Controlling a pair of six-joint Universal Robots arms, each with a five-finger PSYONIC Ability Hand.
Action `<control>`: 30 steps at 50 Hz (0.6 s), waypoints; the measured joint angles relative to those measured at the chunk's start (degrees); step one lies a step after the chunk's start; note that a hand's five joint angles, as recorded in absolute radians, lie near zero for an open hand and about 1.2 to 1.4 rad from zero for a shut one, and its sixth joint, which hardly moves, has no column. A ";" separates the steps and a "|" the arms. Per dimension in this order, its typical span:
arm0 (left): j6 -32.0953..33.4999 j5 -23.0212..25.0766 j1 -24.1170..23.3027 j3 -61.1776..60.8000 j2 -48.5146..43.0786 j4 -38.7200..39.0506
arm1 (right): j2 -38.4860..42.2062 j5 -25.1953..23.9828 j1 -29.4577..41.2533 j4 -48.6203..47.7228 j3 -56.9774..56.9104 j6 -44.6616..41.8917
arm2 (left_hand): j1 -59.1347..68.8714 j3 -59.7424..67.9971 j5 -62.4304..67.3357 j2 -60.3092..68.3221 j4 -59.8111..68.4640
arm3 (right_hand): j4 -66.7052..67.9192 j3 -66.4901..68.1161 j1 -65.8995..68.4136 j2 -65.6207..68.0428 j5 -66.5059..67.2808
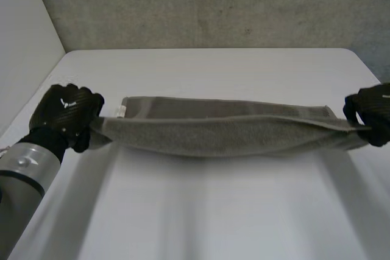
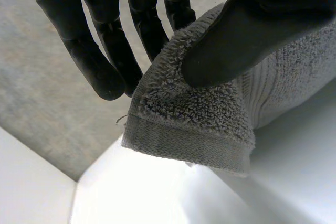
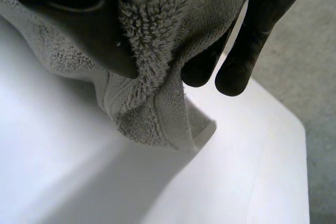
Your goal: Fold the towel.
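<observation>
The left hand point(image 1: 66, 112) is pinching the left end of the towel point(image 1: 225, 131). In its wrist view the thumb is pressing a corner of the pile against the fingers, and the hemmed edge is hanging out below the pinch. Just beside that end of the towel a small white label point(image 1: 120, 111) is showing.

The towel is stretching as a long grey band between the two hands, with its long axis running side to side across the white worktop point(image 1: 207, 211). Its near edge is hanging clear of the worktop and sagging a little in the middle, while its far strip is lying flat.

At the towel's right end the right hand point(image 1: 372, 115) is gripping the other corner. In its wrist view, thumb and fingers are closing on bunched cloth, and a flap of towel is drooping toward the worktop.

Each hand is sitting at its own end of the towel, and neither is nearer the middle. The coming move looks likely to turn on the long axis: the raised edge would be going over toward the flat far strip. Both hands would need to be travelling level, or the edge may be landing skewed.
</observation>
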 measured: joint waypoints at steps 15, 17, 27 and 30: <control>0.22 0.98 0.26 11.69 -17.20 1.48 | 16.03 0.83 1.96 -1.84 -7.13 -3.26 | 0.00 0.03 0.00 0.00 0.00 | 0.00 0.33 0.00 0.00 0.00; 0.23 0.95 0.14 15.69 -21.60 1.64 | 19.59 1.24 3.32 -2.43 -10.35 -2.10 | 0.00 0.05 0.00 0.00 0.00 | 0.00 0.55 0.00 0.00 0.00; 0.15 0.76 -1.10 42.30 -45.73 1.18 | 39.06 7.57 9.51 -7.24 -29.96 6.71 | 0.00 0.07 0.00 0.00 0.00 | 0.00 0.82 0.01 0.14 0.16; 0.11 0.72 -1.62 51.72 -52.88 0.98 | 44.66 10.19 11.21 -10.92 -35.49 9.02 | 0.00 0.08 0.00 0.00 0.00 | 0.00 0.82 0.01 0.14 0.16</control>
